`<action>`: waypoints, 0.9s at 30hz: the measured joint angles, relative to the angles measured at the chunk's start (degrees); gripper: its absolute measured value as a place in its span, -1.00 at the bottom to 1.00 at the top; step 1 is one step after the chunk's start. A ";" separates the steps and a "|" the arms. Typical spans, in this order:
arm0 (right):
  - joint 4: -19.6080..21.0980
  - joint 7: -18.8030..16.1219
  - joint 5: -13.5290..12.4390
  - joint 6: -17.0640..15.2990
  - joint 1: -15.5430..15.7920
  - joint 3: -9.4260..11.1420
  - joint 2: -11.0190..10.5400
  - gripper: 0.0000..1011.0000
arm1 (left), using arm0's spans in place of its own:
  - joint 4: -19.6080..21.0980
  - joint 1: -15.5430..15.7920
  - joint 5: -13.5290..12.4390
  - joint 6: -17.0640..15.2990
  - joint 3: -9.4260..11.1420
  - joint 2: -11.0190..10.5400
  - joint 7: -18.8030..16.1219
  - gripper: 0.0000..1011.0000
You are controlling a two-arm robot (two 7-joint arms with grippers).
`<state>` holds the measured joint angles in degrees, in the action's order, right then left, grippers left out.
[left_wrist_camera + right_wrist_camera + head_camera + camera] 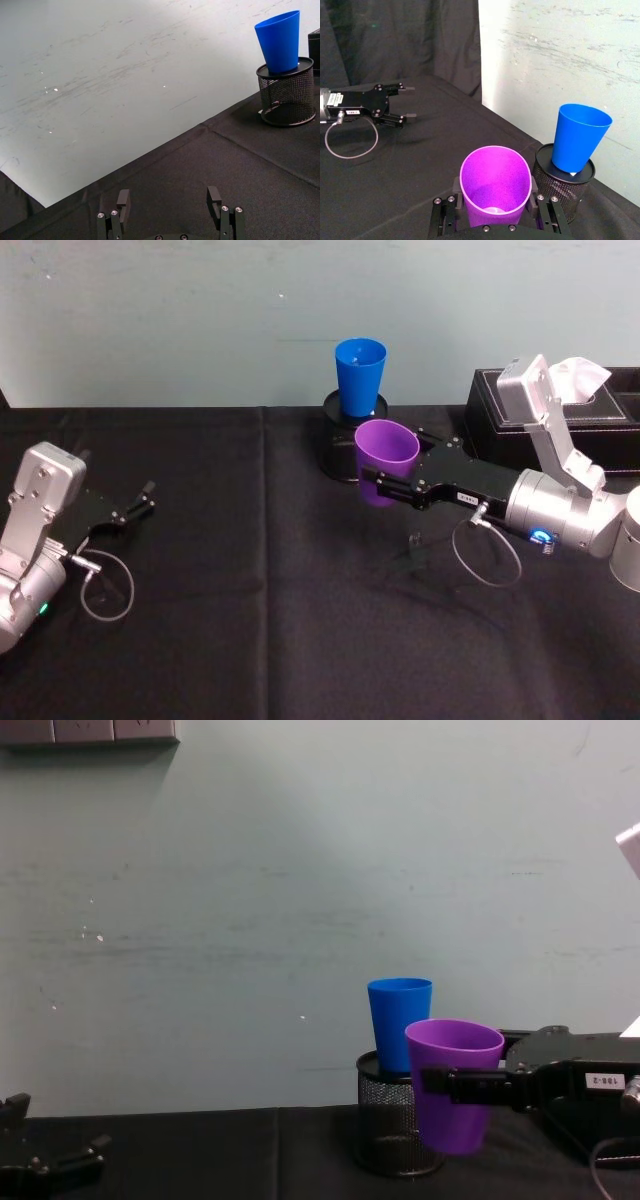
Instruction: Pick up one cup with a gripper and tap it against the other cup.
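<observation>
Here, black cloth (250,620), pale wall (150,320); right end effector (388,480) clamping purple cup (386,448), left end effector (168,196) apart.

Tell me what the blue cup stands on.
The blue cup stands upright on the flat top of the black mesh pen holder; the cup's inside is open. The right gripper holds the purple cup nearby.

I see the black-clothed bench (200,640) from above by head camera, level by chest camera, close behind left tool (168,192) and right tool (495,205) by wrist cameras; all share the bright blue plastic tumbler (360,375), three the purple plastic tumbler (385,465).
</observation>
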<state>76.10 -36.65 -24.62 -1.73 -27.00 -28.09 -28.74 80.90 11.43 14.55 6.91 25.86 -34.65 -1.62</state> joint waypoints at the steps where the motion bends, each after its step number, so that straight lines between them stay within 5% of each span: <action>1: 0.00 -0.01 -0.01 0.00 -0.01 0.00 0.00 0.43 | 0.00 0.00 0.00 0.00 0.00 0.00 0.00 0.98; 27: -0.07 -0.25 -0.07 0.04 -0.06 0.00 0.04 0.43 | 0.00 0.00 0.00 0.00 0.00 0.00 0.00 0.98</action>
<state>76.03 -36.90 -24.70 -1.69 -27.07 -28.08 -28.70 80.90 11.43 14.54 6.91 25.86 -34.65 -1.62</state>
